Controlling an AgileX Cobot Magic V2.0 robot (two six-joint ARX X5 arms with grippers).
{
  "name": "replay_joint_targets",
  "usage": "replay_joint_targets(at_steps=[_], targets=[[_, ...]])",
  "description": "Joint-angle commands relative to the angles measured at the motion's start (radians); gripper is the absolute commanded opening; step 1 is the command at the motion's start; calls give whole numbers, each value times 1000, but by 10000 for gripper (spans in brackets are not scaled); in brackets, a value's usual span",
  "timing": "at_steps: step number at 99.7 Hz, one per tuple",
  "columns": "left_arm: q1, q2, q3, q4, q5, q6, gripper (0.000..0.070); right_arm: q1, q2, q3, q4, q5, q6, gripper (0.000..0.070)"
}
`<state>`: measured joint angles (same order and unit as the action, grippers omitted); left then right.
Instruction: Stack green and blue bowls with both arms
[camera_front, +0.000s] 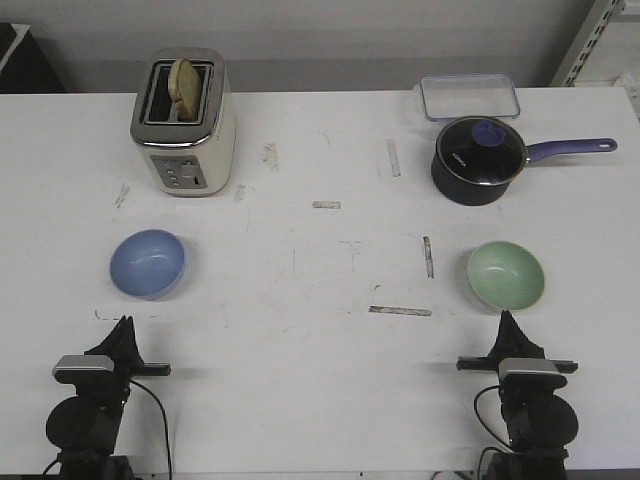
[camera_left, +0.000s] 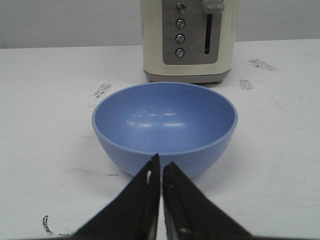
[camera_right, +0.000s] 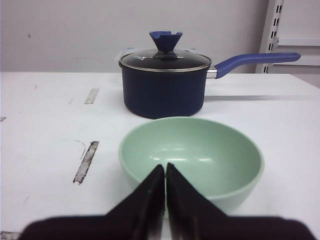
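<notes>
Both end effectors were closed and empty: the left end effector (camera_left: 161, 167) just short of the blue bowl (camera_left: 164, 129), the right end effector (camera_right: 165, 172) just short of the green bowl (camera_right: 191, 160). To grasp well, each needed to open first, then straddle the near rim ahead.

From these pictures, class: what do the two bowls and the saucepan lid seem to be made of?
Blue bowl and green bowl: probably plastic or melamine, smooth with a soft sheen and faint highlights inside. Saucepan lid: clear glass with a metal rim; its blue knob looks like plastic or silicone.
</notes>
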<state>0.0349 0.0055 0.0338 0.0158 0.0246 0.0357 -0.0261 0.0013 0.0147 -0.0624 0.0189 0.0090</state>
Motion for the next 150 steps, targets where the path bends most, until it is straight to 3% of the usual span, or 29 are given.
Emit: replay_joint_targets(at_steps=[1, 62, 107, 114, 136, 150], targets=[[0, -1, -20, 16, -2, -3, 2, 0, 0, -2, 10, 0, 17, 0], [0, -1, -20, 9, -2, -3, 2, 0, 0, -2, 11, 1, 16, 0], [0, -1, -20, 8, -2, -3, 2, 0, 0, -2, 102, 12, 13, 0], [0, -1, -20, 8, -2, -3, 2, -1, 0, -2, 151, 21, 14, 0], [0, -1, -20, 8, -2, -3, 2, -1, 2, 29, 472, 46, 14, 0], [0, 0, -20, 7, -2, -3, 2, -1, 69, 229, 345, 45, 13, 0]])
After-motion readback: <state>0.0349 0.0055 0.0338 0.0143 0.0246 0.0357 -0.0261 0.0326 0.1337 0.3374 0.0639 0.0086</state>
